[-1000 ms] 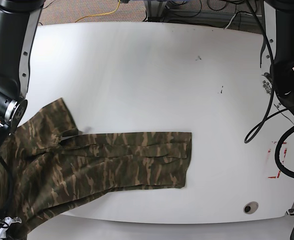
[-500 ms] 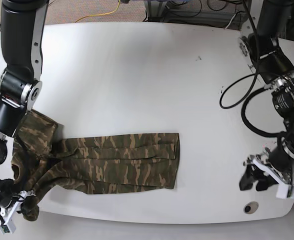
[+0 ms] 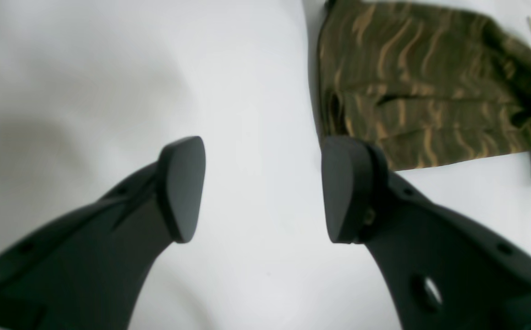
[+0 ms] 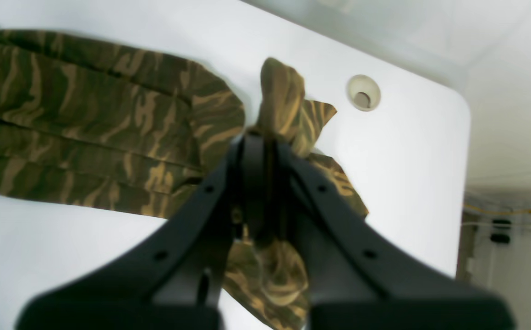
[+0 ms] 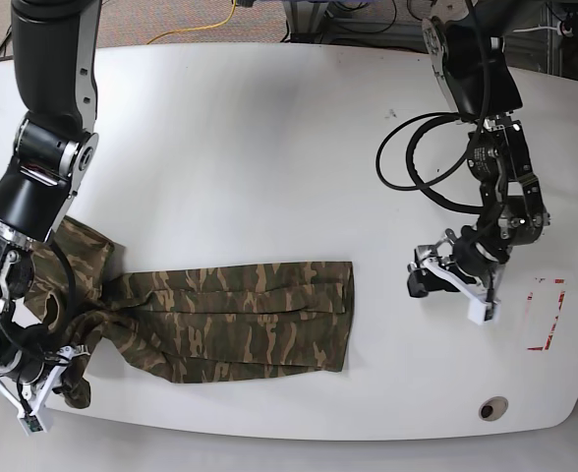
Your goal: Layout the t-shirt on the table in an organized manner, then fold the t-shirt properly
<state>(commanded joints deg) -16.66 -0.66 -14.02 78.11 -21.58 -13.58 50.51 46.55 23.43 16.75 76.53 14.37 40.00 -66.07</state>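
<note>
My right claw (image 4: 265, 151) pinches the t-shirt (image 5: 240, 315); I'd bring the spread left claw (image 3: 260, 188) to the hem ahead.

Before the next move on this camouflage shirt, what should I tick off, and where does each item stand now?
1. Right gripper clamped on the t-shirt: ok, cloth bunched between shut fingers.
2. Left gripper empty and open: ok.
3. Left gripper over bare table, beside the shirt's edge, not touching it: ok.
4. Shirt spread flat: not ok, a narrow folded band, bunched at the right gripper's end.
5. Shirt fully on the table: cannot tell; the bunched end sits at the edge.
</note>
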